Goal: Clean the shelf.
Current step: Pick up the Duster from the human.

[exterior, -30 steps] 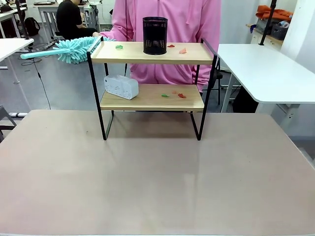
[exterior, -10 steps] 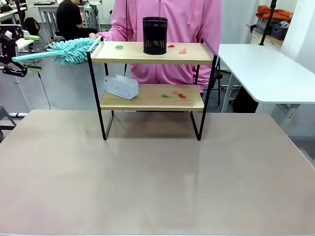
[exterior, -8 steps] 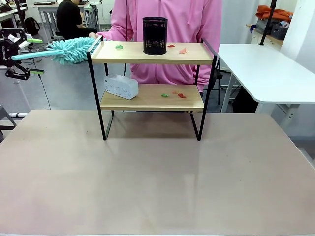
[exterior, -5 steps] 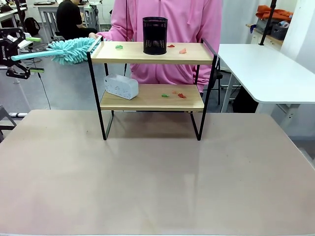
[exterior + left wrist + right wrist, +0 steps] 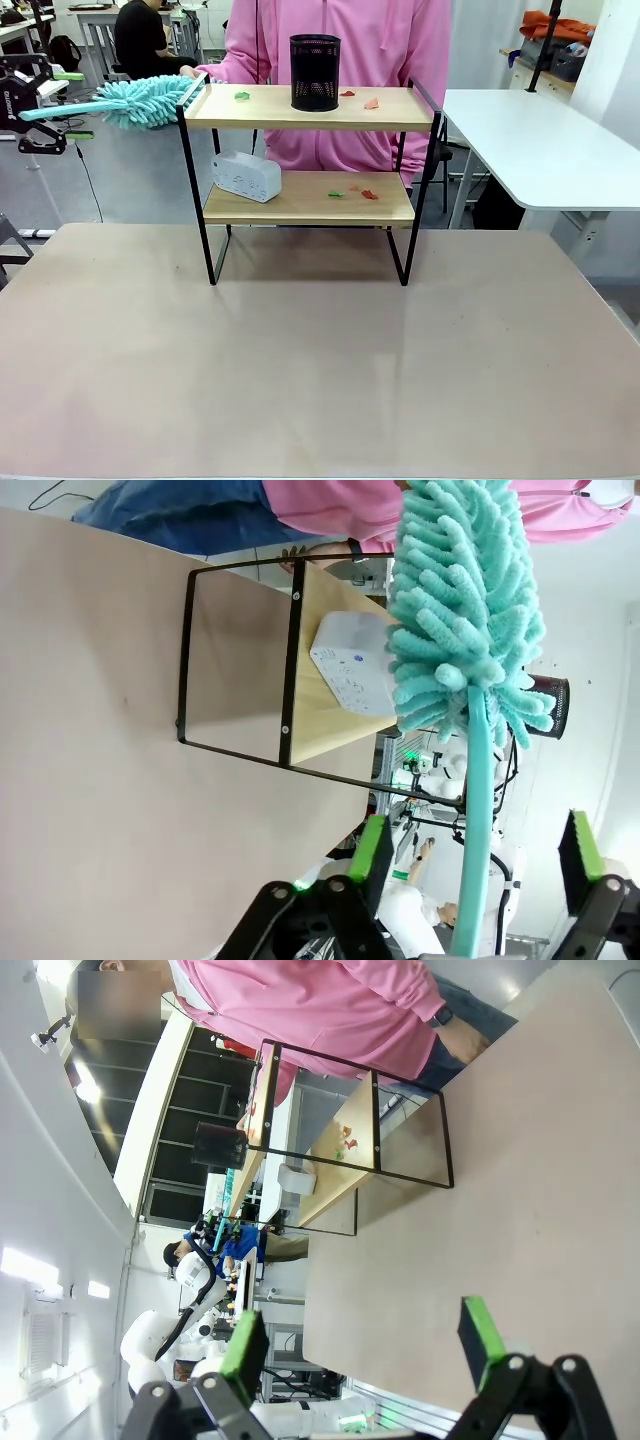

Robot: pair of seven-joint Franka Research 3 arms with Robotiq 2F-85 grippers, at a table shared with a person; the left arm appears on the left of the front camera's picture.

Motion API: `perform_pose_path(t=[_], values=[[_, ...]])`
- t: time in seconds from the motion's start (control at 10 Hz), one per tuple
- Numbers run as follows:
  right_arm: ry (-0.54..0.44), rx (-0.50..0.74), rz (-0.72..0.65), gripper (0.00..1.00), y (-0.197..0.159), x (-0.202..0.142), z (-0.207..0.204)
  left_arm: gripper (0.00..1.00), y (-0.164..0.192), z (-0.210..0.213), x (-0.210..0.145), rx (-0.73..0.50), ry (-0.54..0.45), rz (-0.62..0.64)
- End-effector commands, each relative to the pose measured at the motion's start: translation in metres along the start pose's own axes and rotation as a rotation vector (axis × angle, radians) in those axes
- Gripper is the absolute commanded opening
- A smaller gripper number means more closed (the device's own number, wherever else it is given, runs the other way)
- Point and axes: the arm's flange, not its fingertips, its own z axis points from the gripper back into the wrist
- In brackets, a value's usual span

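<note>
Nothing on the shelf (image 5: pixel 280 112), at the far middle of the surface (image 5: pixel 300 360), has shifted, but beside it the left jaws have come in and stand wide around the handle of the teal duster (image 5: pixel 150 100), not yet touching it, while the person's hand (image 5: pixel 190 72) is at its fluffy end by the top board's corner. Light, stiff and thin-legged by the look of it, the shelf would likely slide or tip under a hard sweep, so steady it by the black frame; the black mesh cup (image 5: pixel 315 72) on top shows no contents I can make out, small scraps (image 5: pixel 368 194) lie on both boards, a white box (image 5: pixel 246 176) sits below, and the right jaws hang wide, empty
</note>
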Motion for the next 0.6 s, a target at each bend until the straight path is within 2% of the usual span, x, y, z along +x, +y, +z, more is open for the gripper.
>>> perform_pose_path(t=[0.0,0.1,0.2,0.5], values=[[-0.009,0.015,0.025,1.0,0.0014,0.003,-0.0021,0.0,-0.0011,-0.0004,-0.0016,-0.024,-0.003,0.008],[-0.009,0.015,0.025,1.0,0.0014,0.003,-0.0021,0.39,-0.0014,-0.0023,-0.0009,-0.018,0.003,0.007],[-0.009,0.015,0.025,1.0,0.0014,0.003,-0.0021,0.0,-0.0013,-0.0035,-0.001,-0.014,0.003,0.008],[-0.009,0.015,0.025,1.0,0.0014,0.003,-0.0021,0.0,0.0,-0.003,-0.0006,-0.014,-0.019,-0.001]])
